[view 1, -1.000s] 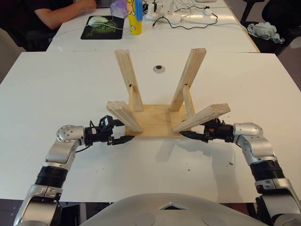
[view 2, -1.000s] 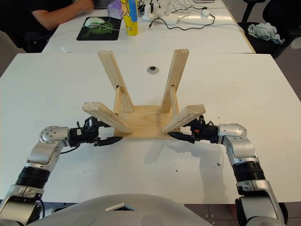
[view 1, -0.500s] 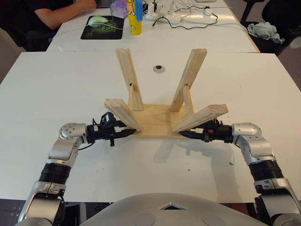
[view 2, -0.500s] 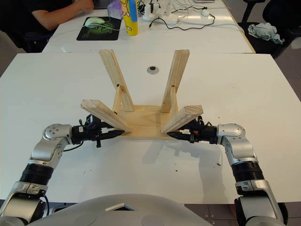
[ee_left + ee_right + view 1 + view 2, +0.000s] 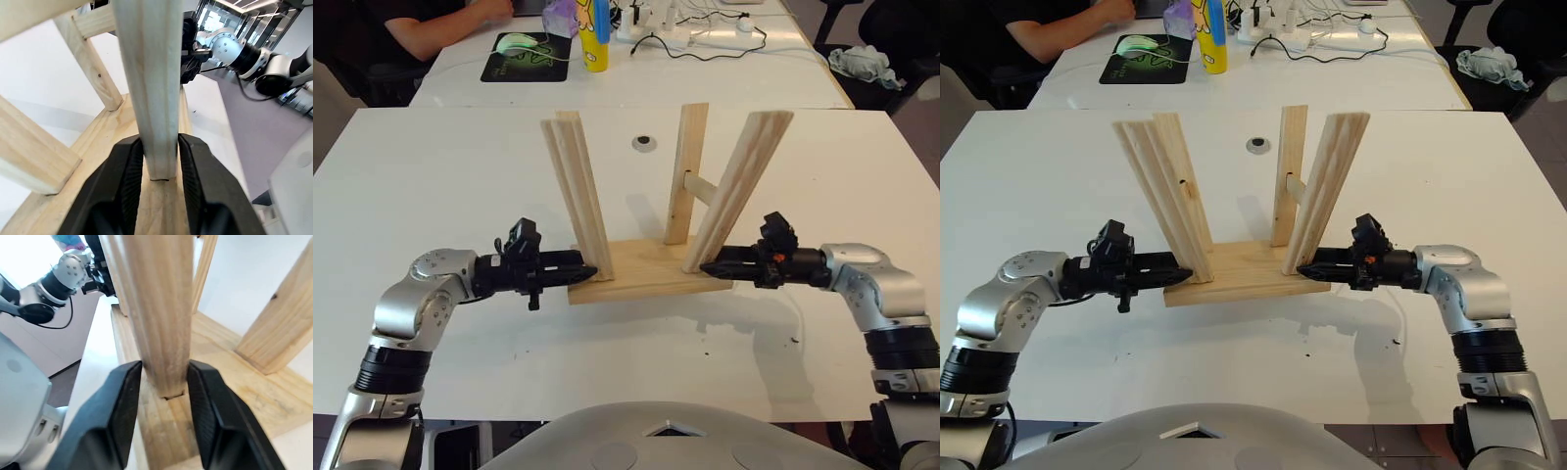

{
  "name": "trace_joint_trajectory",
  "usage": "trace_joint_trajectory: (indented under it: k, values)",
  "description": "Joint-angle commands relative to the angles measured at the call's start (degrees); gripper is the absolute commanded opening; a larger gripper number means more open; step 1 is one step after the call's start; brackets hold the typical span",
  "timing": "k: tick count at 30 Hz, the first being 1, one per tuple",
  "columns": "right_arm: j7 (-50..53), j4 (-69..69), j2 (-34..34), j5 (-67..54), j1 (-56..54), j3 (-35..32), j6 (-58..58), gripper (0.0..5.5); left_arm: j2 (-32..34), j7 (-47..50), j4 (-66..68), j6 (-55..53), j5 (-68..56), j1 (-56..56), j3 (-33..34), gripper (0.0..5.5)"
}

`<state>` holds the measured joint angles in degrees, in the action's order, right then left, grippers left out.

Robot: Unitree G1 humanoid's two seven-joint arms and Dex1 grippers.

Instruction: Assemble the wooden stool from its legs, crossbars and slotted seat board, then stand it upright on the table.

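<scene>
With the left gripper (image 5: 588, 272), clamps the near left leg (image 5: 574, 196) just above the seat board (image 5: 641, 277); with the right gripper (image 5: 708, 266), the near right leg (image 5: 741, 186). Holds the stool (image 5: 680, 176) legs-up just above the table (image 5: 431, 176).

Bright, even room light with faint, soft shadows

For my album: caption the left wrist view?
Two black fingers clamp a wooden stool leg at its base on the seat board.
</scene>
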<state>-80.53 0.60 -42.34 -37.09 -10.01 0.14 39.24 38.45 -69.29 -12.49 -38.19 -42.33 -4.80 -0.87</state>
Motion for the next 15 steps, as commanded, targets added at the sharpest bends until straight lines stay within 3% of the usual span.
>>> trace_joint_trajectory:
  k: [1, 5, 13, 15]
  values:
    - [2.9, -6.5, -1.4, -7.9, -3.8, -0.6, 13.6, 1.44, 0.8, 3.4, -2.2, -15.8, -12.2, -5.5, 2.3, 1.05]
    - [6.8, -6.3, -0.6, -12.2, -7.4, -1.4, 24.8, 1.43, 0.2, 8.4, 3.9, -25.8, -15.3, -9.8, 3.9, 1.04]
    - [19.8, 3.1, 7.5, -12.0, -15.8, -5.5, 35.0, 1.43, -3.1, 12.4, 17.1, -27.0, -9.3, -13.3, 2.2, 1.04]
    - [22.6, 5.4, 9.3, -12.6, -17.5, -7.7, 37.2, 1.88, -4.0, 12.6, 20.5, -27.3, -9.0, -14.6, 2.8, 1.32]
